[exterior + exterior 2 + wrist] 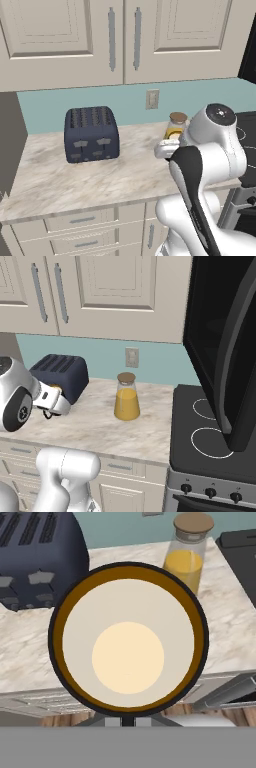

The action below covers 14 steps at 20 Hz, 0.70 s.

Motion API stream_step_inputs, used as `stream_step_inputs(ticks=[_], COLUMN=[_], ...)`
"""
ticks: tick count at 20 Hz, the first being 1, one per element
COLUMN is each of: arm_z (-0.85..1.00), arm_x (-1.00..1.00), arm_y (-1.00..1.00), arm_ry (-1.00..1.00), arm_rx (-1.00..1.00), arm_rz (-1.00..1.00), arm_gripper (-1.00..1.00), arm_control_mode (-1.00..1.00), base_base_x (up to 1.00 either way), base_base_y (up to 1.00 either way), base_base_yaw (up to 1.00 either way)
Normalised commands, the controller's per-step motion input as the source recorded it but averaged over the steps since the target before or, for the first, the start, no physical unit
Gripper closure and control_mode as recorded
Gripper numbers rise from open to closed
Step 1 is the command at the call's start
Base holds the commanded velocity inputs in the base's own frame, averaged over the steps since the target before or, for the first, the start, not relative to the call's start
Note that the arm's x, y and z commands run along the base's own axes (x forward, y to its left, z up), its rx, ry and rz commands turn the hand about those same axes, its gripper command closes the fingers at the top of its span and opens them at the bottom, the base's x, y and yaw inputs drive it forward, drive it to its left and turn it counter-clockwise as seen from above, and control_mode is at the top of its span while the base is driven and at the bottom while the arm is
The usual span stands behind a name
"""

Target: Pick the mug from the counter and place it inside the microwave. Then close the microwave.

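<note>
You had the gripper [128,721] clamped on the small, stiff, light black cylindrical mug's [128,657] handle.

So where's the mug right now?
In the hand view the mug sits in the shut claw, lifted in front of the toaster and flask.
</note>
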Motion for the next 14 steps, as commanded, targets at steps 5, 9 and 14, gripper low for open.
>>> stream_step_inputs(ticks=[5, 9, 14], arm_z=[0.53, 0.09, 0.00], arm_x=[-0.18, -0.09, 0.00], arm_y=[0.00, 0.00, 0.00], arm_ry=[0.00, 0.00, 0.00], arm_rx=[0.00, 0.00, 0.00], arm_rz=[0.00, 0.00, 0.00], arm_gripper=[1.00, 1.00, 1.00], arm_control_mode=[-1.00, -1.00, -1.00], base_base_x=[0.00, 0.00, 0.00], base_base_y=[0.00, 0.00, 0.00], base_base_yaw=[0.00, 0.00, 0.00])
